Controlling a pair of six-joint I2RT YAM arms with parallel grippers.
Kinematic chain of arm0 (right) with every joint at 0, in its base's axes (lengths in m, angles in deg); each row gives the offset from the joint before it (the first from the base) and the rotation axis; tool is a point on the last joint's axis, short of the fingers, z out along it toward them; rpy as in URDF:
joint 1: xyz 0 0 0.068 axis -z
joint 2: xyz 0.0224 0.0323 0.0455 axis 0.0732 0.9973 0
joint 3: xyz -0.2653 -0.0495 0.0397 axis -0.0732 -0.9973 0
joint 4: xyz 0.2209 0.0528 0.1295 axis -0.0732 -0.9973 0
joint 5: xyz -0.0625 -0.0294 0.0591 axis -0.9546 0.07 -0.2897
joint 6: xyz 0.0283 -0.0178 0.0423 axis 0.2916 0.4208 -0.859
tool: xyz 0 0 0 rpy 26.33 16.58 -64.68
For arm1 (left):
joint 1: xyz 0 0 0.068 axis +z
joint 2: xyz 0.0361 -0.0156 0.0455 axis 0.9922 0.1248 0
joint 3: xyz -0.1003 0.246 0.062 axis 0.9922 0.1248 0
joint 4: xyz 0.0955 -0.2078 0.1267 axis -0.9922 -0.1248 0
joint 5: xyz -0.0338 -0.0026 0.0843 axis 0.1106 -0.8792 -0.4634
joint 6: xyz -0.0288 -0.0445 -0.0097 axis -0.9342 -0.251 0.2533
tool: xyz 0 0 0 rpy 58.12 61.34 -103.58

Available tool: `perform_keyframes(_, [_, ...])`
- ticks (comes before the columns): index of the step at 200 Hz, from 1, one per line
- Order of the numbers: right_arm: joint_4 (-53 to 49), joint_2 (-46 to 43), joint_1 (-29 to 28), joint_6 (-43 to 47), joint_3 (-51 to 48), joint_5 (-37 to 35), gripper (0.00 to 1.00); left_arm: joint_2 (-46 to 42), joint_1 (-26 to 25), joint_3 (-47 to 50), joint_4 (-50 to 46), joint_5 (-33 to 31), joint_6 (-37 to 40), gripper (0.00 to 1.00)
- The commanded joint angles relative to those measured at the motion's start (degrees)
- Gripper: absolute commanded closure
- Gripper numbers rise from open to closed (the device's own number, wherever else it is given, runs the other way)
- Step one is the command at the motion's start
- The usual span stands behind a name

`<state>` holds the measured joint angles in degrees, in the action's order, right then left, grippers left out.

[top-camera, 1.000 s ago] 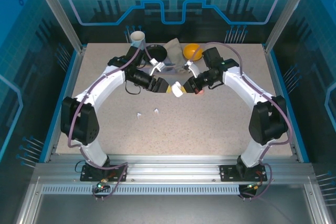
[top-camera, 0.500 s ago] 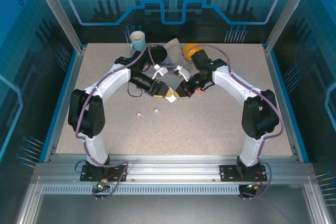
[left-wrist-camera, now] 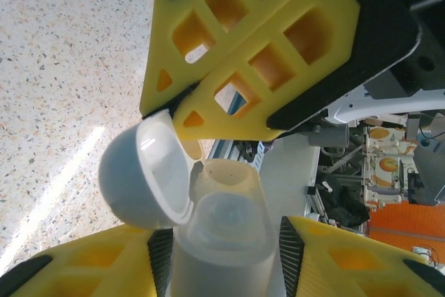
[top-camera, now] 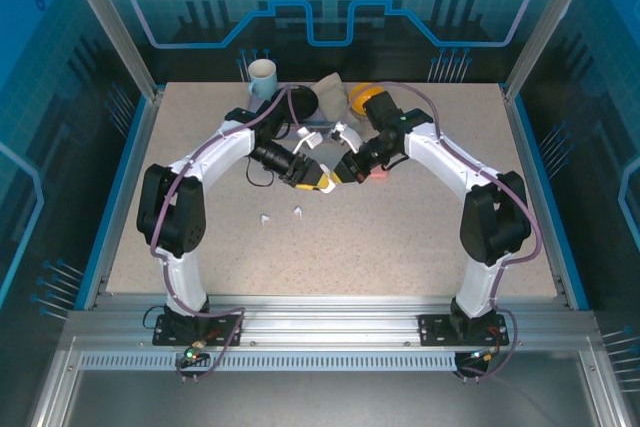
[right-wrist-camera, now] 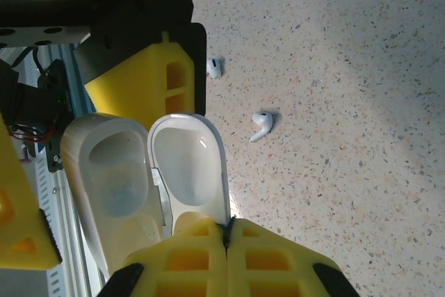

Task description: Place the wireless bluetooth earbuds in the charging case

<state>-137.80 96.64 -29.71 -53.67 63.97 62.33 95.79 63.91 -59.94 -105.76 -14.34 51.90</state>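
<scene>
We see a left arm (top-camera: 205,157) and right arm (top-camera: 450,162), white shells with black joints — a purple cable (top-camera: 152,227) running along each — and yellow lattice-cut fingers (left-wrist-camera: 361,269) backed in black.

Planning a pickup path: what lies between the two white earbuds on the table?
Only bare tabletop, between the upper earbud and the lower earbud, in the right wrist view.

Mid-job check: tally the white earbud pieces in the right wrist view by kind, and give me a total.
White earbuds, loose on the table: 2
White charging case, lid open: 1
Total: 3
</scene>
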Motion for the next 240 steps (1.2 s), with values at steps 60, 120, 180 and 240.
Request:
perform_keyframes(60, [-1.08, 0.39, -1.21, 0.8, 1.93, -0.41, 1.0, 0.77, -0.24, 0.07, -0.25, 2.64, 1.24, 0.67])
perform_keyframes(120, [0.05, -0.47, -1.46, -0.59, 1.91, -1.43, 1.0, -0.53, -0.33, 1.51, 2.96, 1.94, -0.67, 0.89])
perform_keyframes(180, [8.28, -11.17, 5.42, -15.64, -2.45, 2.49, 0.52, -12.23, 1.61, 10.3, 16.46, -5.24, -8.85, 1.0])
perform_keyframes(240, [11.96, -18.79, -0.02, -32.7, -12.43, -9.96, 0.42, -35.78, 4.15, 29.22, 42.17, -25.24, -22.84, 1.0])
